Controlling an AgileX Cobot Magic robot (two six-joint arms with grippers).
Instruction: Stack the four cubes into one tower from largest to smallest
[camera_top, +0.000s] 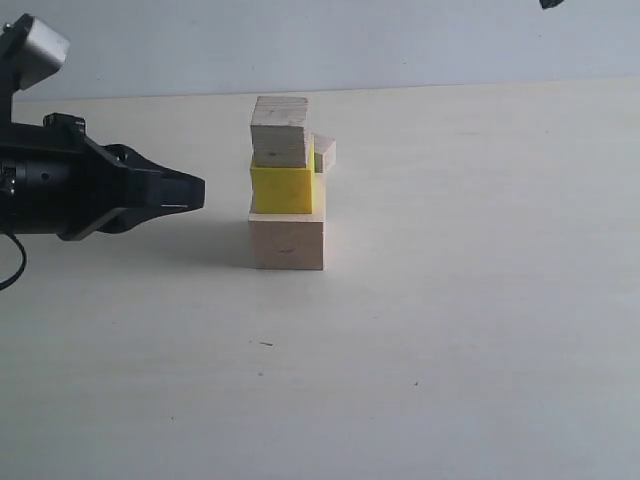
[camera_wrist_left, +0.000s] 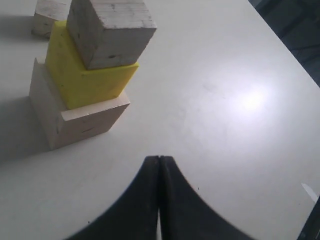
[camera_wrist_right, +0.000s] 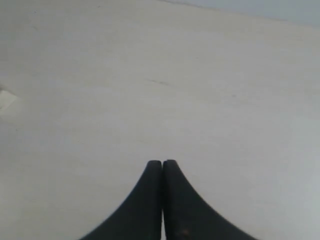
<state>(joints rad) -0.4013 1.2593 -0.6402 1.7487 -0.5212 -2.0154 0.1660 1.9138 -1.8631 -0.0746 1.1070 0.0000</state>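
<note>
Though three high, the tower stands on the table: grainy pale base cube, yellow cube, medium cube; smallest cube behind. Left gripper and right gripper are pinched together, empty.

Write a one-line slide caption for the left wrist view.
Shut left gripper faces three stacked cubes; smallest cube lies on the table beyond.

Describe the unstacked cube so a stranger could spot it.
On the table stands a stack of three cubes, yellow in the middle. Behind it, peeking out at right in the exterior view, sits the loose cube. It is pale, the smallest, and unstacked.
</note>
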